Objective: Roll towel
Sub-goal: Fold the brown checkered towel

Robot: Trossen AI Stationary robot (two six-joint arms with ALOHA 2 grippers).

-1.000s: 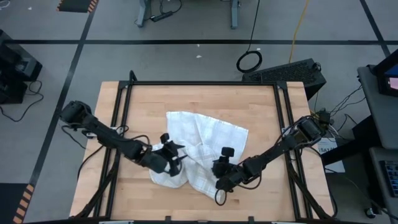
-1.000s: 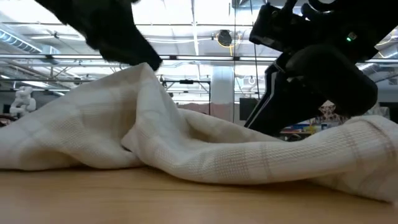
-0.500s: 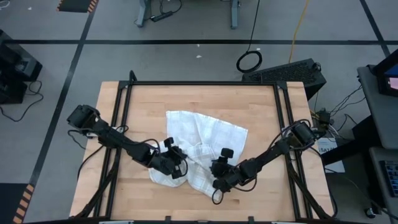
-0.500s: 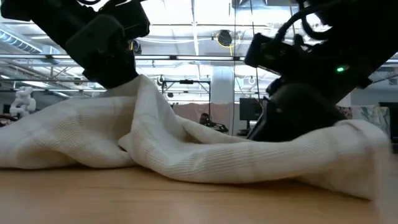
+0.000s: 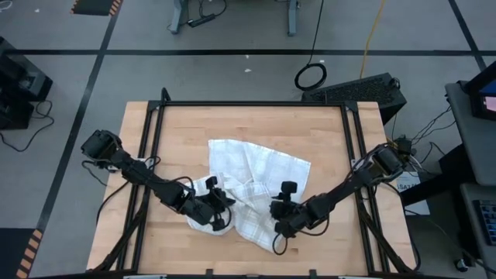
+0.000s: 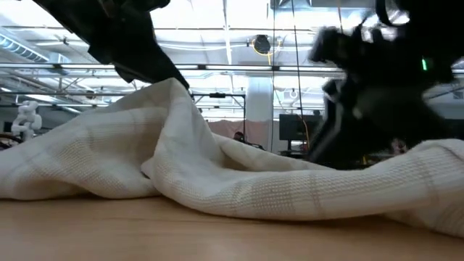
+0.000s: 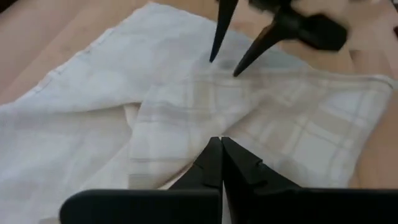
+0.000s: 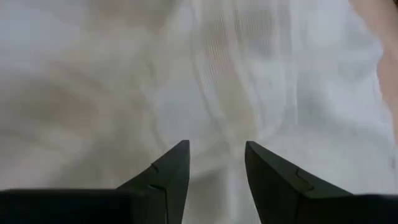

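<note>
Between the two grippers, the towel (image 5: 256,182) lies rumpled and bunched; left gripper (image 5: 219,203) is shut on nothing above the towel, right gripper (image 5: 277,211) hovers spread above it.

Bright even light, blurred wrist views

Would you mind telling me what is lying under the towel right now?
Only the wooden table shows around the crumpled towel. Its raised folds hide whatever may lie beneath. The left tool and right tool are at its near part.
</note>
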